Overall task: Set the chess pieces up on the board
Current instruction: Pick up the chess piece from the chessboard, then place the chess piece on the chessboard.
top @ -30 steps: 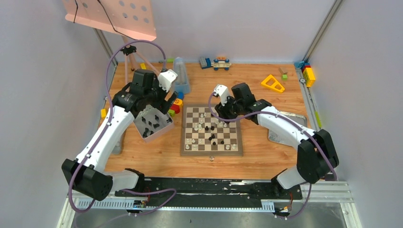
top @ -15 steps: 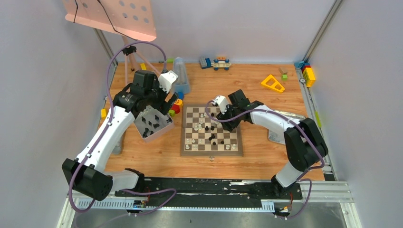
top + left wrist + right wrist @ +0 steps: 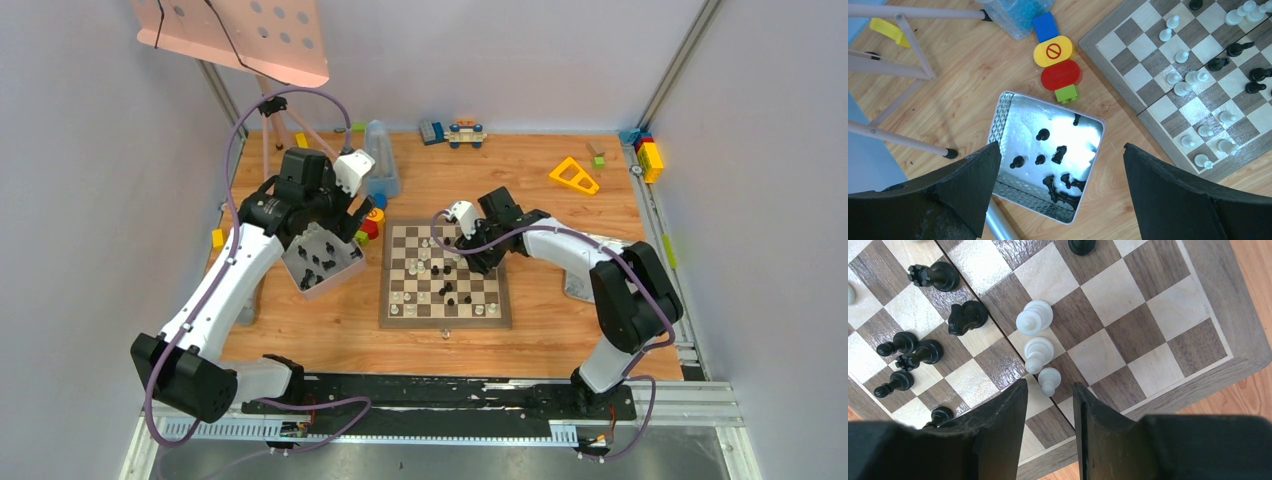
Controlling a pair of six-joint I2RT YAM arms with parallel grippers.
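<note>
Chess pieces (image 3: 1182, 56) stand scattered on the board (image 3: 1143, 335). More black ones lie in the tray (image 3: 998, 120) left of it, under the widely spread left fingers (image 3: 963, 185). Over the board's far right, the right fingers (image 3: 1003, 425) sit close-set, gripping nothing, a white pawn (image 3: 1049, 380) just ahead of their gap. Best centre it, then pinch low.

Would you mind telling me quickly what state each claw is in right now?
Left claw: wide open, empty, above the metal tray.
Right claw: partly open, holding nothing, tips right by a white pawn on the board.
</note>
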